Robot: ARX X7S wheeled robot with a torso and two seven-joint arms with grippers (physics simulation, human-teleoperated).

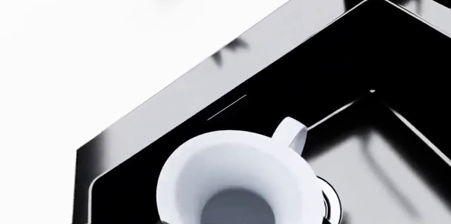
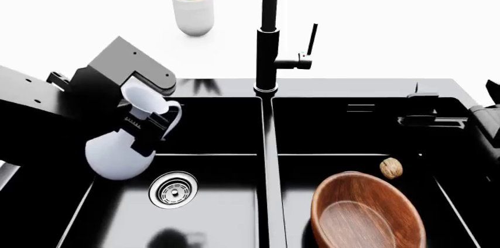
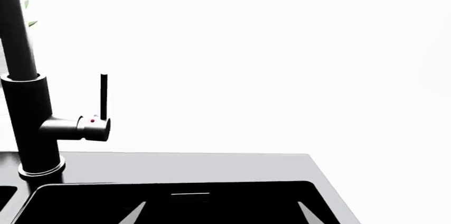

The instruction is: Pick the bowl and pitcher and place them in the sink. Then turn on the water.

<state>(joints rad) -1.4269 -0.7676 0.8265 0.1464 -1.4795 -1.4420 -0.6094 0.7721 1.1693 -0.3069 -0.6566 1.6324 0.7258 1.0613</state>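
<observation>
Glossy white pitcher (image 2: 117, 157), grained wooden bowl (image 2: 367, 213)

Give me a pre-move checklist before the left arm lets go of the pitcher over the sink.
1. Left claw gripping the pitcher: ok, held at the neck.
2. Pitcher over the left basin: ok, near its left edge.
3. Basin under it free of other things: ok, only the drain shows.
4. Bowl in the sink: ok, in the right basin beside a nut.
5. Right claw open or shut: cannot tell.
6. Faucet lever off: cannot tell; no water visible.
</observation>
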